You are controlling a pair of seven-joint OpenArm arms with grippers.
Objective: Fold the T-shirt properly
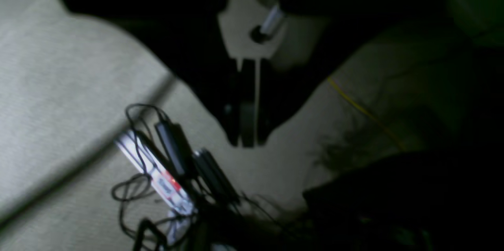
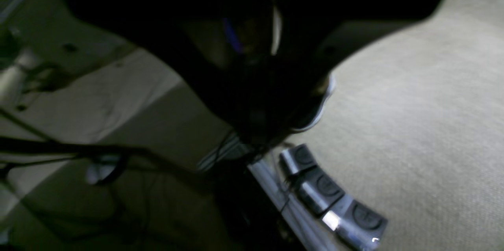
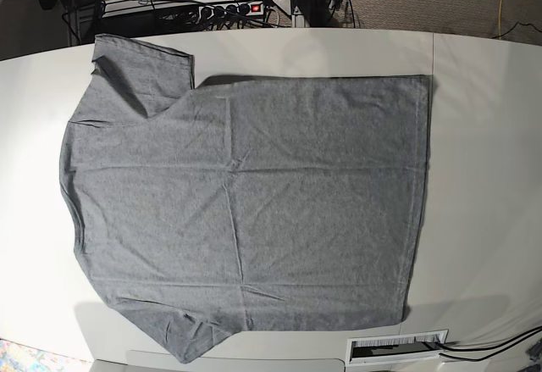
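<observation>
The heather-grey T-shirt (image 3: pixel 246 202) lies spread flat on the white table (image 3: pixel 483 177) in the base view, neck end to the left and hem to the right. One sleeve points to the far left corner, the other to the near left edge. Neither arm appears in the base view. In the left wrist view my left gripper (image 1: pixel 247 140) hangs over beige carpet, its dark fingers pressed together with nothing between them. My right gripper (image 2: pixel 256 140) is a dark blurred shape over the floor; it is shut, and nothing shows in it.
A power strip (image 3: pixel 229 8) with a red switch and cables sits behind the table's far edge. A slotted cable grommet (image 3: pixel 398 347) is set in the near edge. A power strip and tangled cables (image 1: pixel 157 176) lie under the left wrist, a row of plugs (image 2: pixel 330 196) under the right.
</observation>
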